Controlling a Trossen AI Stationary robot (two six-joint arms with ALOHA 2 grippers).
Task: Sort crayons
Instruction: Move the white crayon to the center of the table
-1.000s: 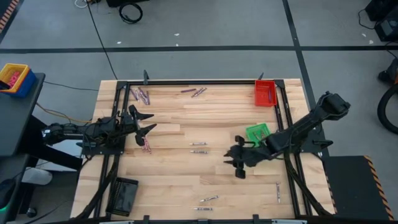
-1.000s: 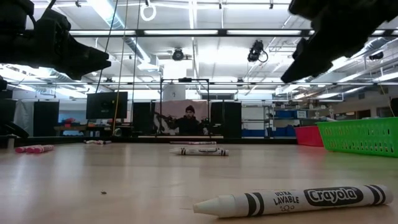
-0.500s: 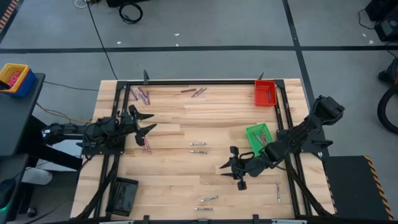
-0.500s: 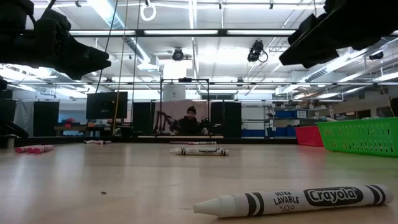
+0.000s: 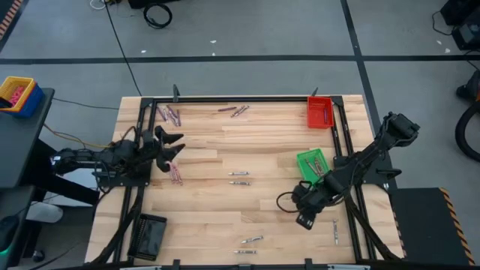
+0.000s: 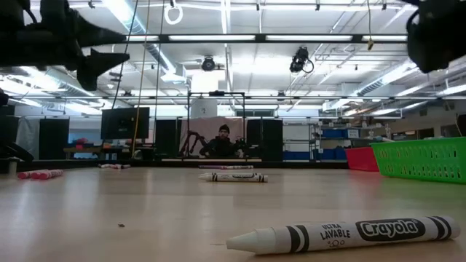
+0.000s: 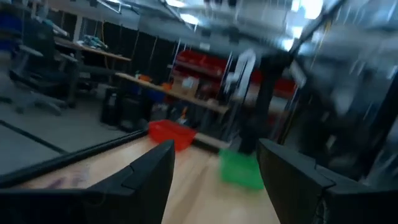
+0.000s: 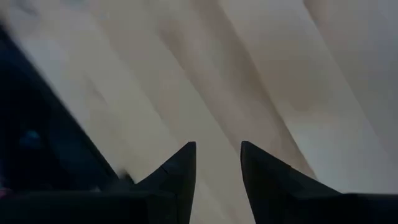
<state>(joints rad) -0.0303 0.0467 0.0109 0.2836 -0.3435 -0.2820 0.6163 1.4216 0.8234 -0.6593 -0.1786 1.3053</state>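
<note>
Crayons lie scattered on the wooden table. There are maroon ones (image 5: 177, 175) near the far left corner (image 5: 171, 115), at the far edge (image 5: 236, 111) and beside my left gripper. Two pale grey ones (image 5: 238, 178) lie mid-table, more lie near the front edge (image 5: 250, 241), and one lies at the right (image 5: 335, 231). A white crayon (image 6: 342, 234) lies close in the low view. My left gripper (image 5: 175, 145) is open and empty above the table's left side; it also shows in its wrist view (image 7: 214, 162). My right gripper (image 5: 303, 218) is open and empty, pointing down over bare wood (image 8: 216, 163).
A red tray (image 5: 319, 111) stands at the far right corner. A green tray (image 5: 310, 163) with crayons in it stands at the right, just beyond my right arm. A black tray (image 5: 151, 234) stands at the near left. A black frame (image 5: 240, 99) runs along the table's edges.
My right gripper has gone toward the table's near edge and then toward its right edge, and it has turned to point down at the wood. My left gripper has turned about its wrist, staying over the same spot. No crayon has moved.
</note>
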